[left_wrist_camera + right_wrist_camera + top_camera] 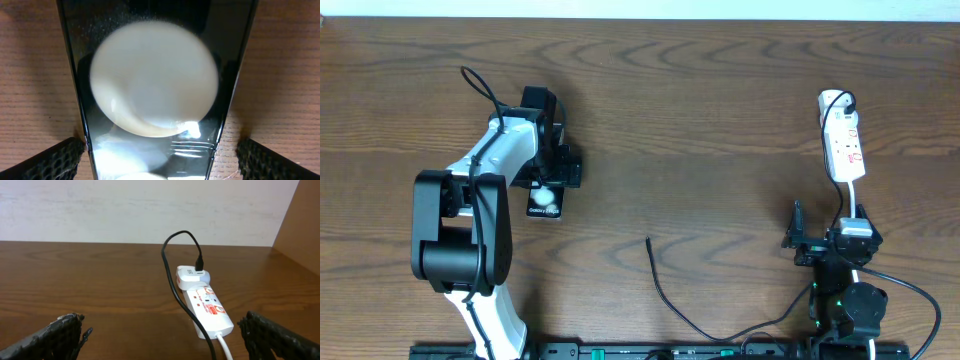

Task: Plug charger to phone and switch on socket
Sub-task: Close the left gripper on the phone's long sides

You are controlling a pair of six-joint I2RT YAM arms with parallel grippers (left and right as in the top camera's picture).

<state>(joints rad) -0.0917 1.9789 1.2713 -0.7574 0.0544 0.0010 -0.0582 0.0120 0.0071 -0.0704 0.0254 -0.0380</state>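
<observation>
My left gripper [160, 149] hangs over the phone [548, 207], left of centre on the table [720, 110]. Its fingers [47, 161] are spread wide on either side of the slab, not closed on it. The charger [665, 296] lies at lower centre, its tip well apart from the phone. At upper right sits the socket [843, 141], a white plug [191, 276] in its far end. My right gripper [161, 325] faces it, wide open and empty.
</observation>
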